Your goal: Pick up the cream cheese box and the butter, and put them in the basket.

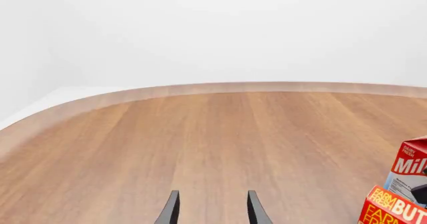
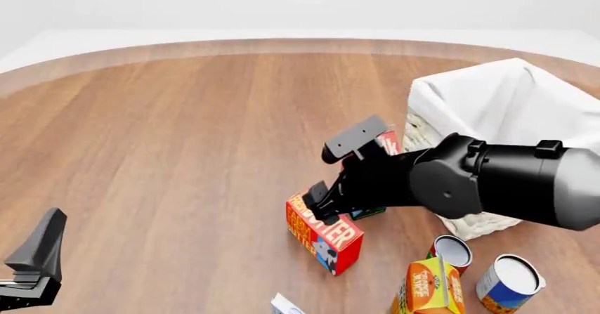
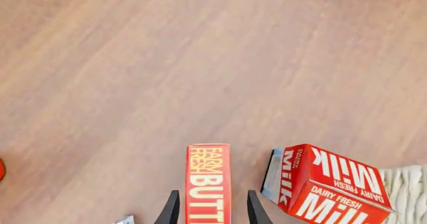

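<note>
While the wooden table [image 2: 168, 152] takes up most of the front view, the basket [image 2: 506, 110] is easily the biggest thing sat on it, so everything else is placed off that. Its white liner is folded over the rim and nothing can be seen inside from this angle. The right arm [image 2: 497, 180] is stretched across the basket's near-left corner, and the right gripper [image 3: 210, 209] is lowered over the butter [image 2: 324, 233], which is stood on the table just left of and nearer than the basket. In the right wrist view the fingers [image 3: 171, 209] are spread either side of the red box, one per long face, with a sliver of gap showing, so no clamp is made yet as far as can be seen. The milk carton [image 3: 327, 184] is parked between the butter and the basket, mostly hidden by the arm from the front. Nearer than the basket, an orange juice carton [image 2: 429, 286] and two cans [image 2: 506, 284] are grouped together. The left gripper [image 1: 210, 209] is kept far left of the basket, jaws apart over bare wood. Only a pale corner of the cream cheese box [image 2: 286, 305] is seen, nearer than the butter.
</note>
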{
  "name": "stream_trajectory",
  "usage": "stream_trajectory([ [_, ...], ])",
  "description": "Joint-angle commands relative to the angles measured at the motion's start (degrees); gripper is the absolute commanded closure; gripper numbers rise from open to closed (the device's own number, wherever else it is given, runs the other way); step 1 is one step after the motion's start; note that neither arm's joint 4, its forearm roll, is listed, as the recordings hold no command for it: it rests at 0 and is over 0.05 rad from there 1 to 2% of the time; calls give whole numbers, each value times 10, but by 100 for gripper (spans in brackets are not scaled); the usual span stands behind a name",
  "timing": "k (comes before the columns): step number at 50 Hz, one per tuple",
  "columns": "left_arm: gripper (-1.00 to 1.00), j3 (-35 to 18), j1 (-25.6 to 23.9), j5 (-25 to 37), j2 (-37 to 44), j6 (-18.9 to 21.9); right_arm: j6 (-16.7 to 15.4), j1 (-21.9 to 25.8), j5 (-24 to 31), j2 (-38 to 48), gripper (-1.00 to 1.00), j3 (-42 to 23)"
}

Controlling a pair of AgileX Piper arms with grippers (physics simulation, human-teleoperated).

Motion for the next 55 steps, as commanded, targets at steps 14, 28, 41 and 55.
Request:
stream_trajectory([
  [14,-100,0,0,0,0,0,19,-2,-48,47,-100,29],
  [28,-100,0,0,0,0,0,36,13,-58,57,-100,39],
  [41,-100,0,0,0,0,0,52,14,-85,77,-100,70],
  [55,-100,0,0,0,0,0,53,15,-91,88,-100,76],
])
